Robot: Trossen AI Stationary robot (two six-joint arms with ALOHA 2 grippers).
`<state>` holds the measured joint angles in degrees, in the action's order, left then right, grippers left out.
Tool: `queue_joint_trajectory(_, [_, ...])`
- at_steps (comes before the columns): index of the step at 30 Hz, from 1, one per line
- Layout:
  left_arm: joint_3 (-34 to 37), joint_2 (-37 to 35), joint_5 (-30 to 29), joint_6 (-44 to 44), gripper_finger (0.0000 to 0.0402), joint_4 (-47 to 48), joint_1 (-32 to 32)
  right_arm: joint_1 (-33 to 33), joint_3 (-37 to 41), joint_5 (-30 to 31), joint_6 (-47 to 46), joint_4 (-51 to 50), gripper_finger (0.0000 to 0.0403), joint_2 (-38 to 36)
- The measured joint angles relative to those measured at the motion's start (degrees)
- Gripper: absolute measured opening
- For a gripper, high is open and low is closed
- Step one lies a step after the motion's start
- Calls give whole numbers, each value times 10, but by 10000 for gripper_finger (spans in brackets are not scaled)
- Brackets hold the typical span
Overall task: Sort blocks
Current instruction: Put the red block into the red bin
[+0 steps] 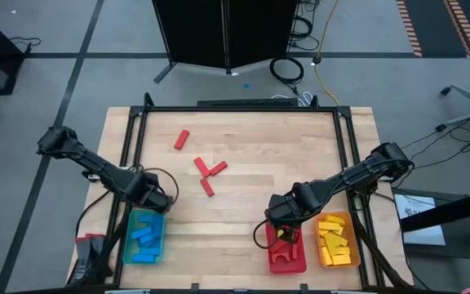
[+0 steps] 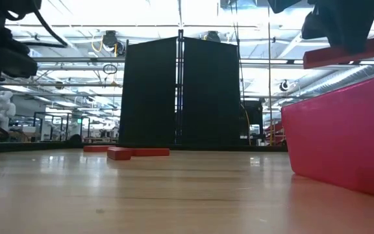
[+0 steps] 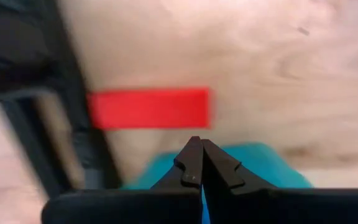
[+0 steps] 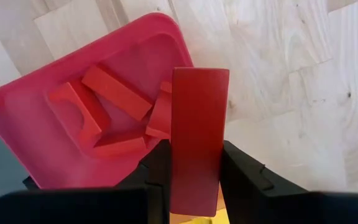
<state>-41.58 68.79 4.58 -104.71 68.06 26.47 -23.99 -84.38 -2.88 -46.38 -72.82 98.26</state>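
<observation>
A: Right gripper [image 4: 194, 171]?
B: Clamped on a red bar [image 4: 197, 137], held between both fingers, sticking out ahead of them. It hangs over the rim of the red tray [image 1: 272, 260], not touching it. Red pieces, one an arch [image 4: 76, 115], lie in the tray left of the bar in the right wrist view.
A: Left gripper [image 3: 199, 163]?
B: Fingers pressed together, nothing between them. It sits over the edge of the blue tray [image 1: 129, 245] holding blue blocks [image 1: 145, 235]. One loose red block [image 3: 148, 108] lies on the wood just ahead of its tips.
A: Other blocks?
B: Four red ones [image 1: 206, 170] loose mid-table, well away from both grippers. Yellow blocks [image 1: 333, 238] in the orange tray [image 1: 352, 249], beside the right gripper.
A: Hard to see?
B: Left wrist view is blurred; the blue tray is mostly hidden behind the fingers. Low view cuts off the right gripper, and the red tray wall blocks its contents.
</observation>
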Motion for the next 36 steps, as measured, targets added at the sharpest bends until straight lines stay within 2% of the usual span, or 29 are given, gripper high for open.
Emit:
queue_joint_trajectory(4, [-2, 45, 14, -30, 1, -43, 31, 1, 0, 0, 20, -7, 81, 0])
queue_joint_trajectory(8, [-1, 82, 36, -30, 0, -13, 52, 4, 8, 0, 41, -6, 81, 0])
queue_joint_trajectory(13, [0, 76, -6, -74, 0, 31, 55, 4, 26, -3, 50, 26, 81, 0])
queue_joint_trajectory(22, [46, 96, -36, -117, 0, -27, 56, 6, 27, -3, 52, 19, 81, -3])
queue_joint_trajectory(26, [77, 108, -36, -137, 0, -61, 56, 5, 27, -5, 42, 9, 81, -8])
queue_joint_trajectory(30, [79, 110, -36, -150, 0, -64, 55, 5, 27, -5, 36, 1, 81, -16])
queue_joint_trajectory(34, [71, 108, -74, -164, 0, -80, 48, 7, 27, -3, 36, 0, 81, -18])
queue_joint_trajectory(36, [64, 108, -125, -159, 0, -117, 35, 10, 27, -3, 36, -1, 81, -18])
